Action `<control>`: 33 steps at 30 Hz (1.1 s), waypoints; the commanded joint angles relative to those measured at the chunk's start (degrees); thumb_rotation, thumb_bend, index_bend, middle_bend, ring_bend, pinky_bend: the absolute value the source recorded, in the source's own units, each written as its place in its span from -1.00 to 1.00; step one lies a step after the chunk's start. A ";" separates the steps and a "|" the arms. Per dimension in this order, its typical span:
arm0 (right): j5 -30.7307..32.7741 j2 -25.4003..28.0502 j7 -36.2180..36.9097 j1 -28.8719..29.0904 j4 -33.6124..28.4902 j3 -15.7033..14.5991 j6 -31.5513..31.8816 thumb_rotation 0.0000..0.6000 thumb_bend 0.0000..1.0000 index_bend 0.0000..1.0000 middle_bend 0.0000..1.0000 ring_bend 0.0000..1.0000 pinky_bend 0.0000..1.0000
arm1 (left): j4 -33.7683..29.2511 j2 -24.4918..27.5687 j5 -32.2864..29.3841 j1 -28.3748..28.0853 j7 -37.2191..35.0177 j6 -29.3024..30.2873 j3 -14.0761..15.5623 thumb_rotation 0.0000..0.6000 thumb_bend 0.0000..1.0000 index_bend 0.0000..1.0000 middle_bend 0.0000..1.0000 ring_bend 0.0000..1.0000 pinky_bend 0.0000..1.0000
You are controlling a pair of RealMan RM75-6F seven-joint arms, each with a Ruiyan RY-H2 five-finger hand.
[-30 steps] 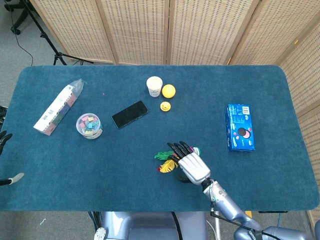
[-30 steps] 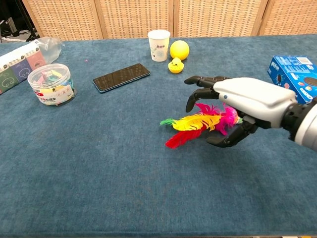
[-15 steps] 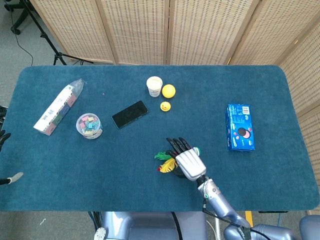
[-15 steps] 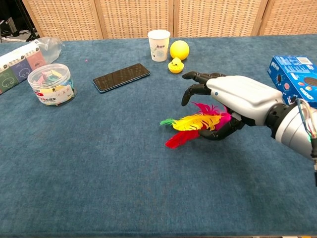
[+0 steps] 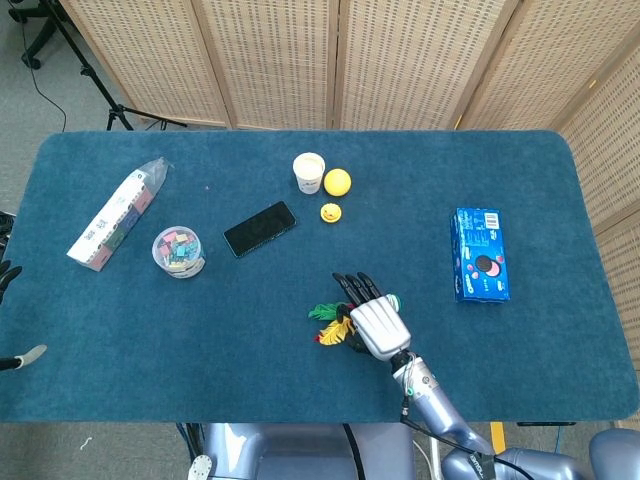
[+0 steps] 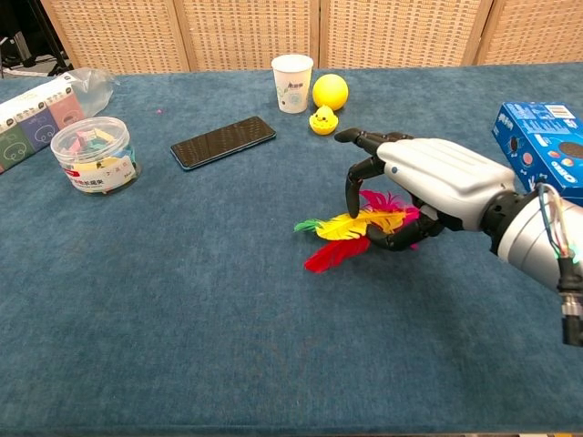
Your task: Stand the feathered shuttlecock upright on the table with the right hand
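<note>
The feathered shuttlecock point(image 5: 328, 322) point(image 6: 339, 234) lies on its side on the blue table point(image 5: 200, 330), its red, yellow, green and pink feathers fanned toward the left. My right hand point(image 5: 376, 322) point(image 6: 435, 182) arches over its base end. The fingers point(image 6: 353, 193) curl down onto the feathers and the thumb comes in from below, so the hand pinches the shuttlecock. The base shows past the far side of the hand. Only dark fingertips of my left hand point(image 5: 6, 274) peek in at the left edge of the head view.
Behind the hand stand a paper cup point(image 6: 292, 70), a yellow ball point(image 6: 330, 91) and a small yellow duck point(image 6: 322, 120). A phone point(image 6: 223, 142) lies to the left, a clear tub point(image 6: 93, 153) and a long packet point(image 6: 41, 105) farther left, a blue box point(image 6: 542, 137) at right.
The right hand has shifted slightly left over the shuttlecock, and its fingers have curled down onto the feathers. The shuttlecock still lies in the same spot.
</note>
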 commanded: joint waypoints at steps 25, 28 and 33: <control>-1.09 -3.35 9.23 0.62 1.45 1.66 4.14 1.00 0.14 0.36 -0.86 -1.00 -1.00 | 0.26 0.17 0.00 -0.25 -0.72 -0.47 -0.04 1.00 -1.00 -1.00 -1.00 -1.00 -1.00; -1.73 -3.81 12.68 0.52 1.14 2.44 5.46 1.00 0.19 0.39 -0.83 -1.00 -1.00 | 0.20 0.17 0.07 -0.24 -0.65 -0.47 0.01 1.00 -1.00 -1.00 -1.00 -1.00 -1.00; -1.13 -3.73 20.13 0.37 -0.89 4.13 6.18 1.00 0.24 0.41 -0.81 -1.00 -1.00 | 0.20 0.20 0.12 -0.15 -0.79 -0.31 0.04 1.00 -1.00 -1.00 -1.00 -1.00 -1.00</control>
